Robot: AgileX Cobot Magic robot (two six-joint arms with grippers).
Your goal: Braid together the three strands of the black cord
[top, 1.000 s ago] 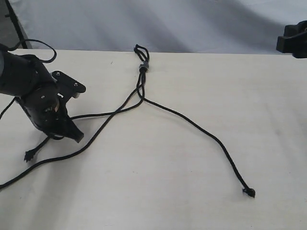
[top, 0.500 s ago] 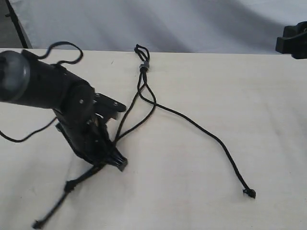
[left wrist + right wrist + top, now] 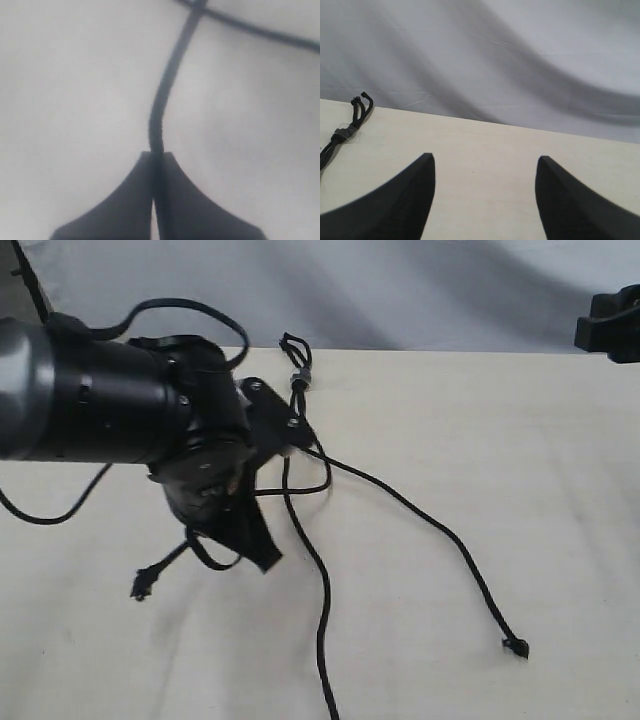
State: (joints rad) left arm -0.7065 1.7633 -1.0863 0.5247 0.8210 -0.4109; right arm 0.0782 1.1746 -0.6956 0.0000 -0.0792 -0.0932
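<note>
The black cord lies on the pale table point(image 3: 520, 440), its small loop point(image 3: 292, 343) and grey band point(image 3: 298, 378) at the far edge. My left gripper point(image 3: 262, 558) is shut on one strand point(image 3: 159, 110), which leaves the closed tips point(image 3: 156, 154) and crosses another strand point(image 3: 250, 27). The held strand's knotted tail point(image 3: 140, 587) hangs to the left. A second strand point(image 3: 322, 620) runs toward the near edge, and the third point(image 3: 440, 530) ends in a knot point(image 3: 516, 647) at the right. My right gripper point(image 3: 485, 160) is open over bare table, with the loop point(image 3: 359, 106) to one side.
The left arm's thick body point(image 3: 100, 400) and its smooth cable point(image 3: 180, 308) cover the left part of the table. A grey cloth backdrop point(image 3: 430, 290) rises behind the far edge. Part of the right arm point(image 3: 610, 325) shows at the upper right.
The left arm has swung right and toward the cord's join, carrying its strand. The long loose strand has swept from the near left to the near middle. The right gripper has stayed still.
</note>
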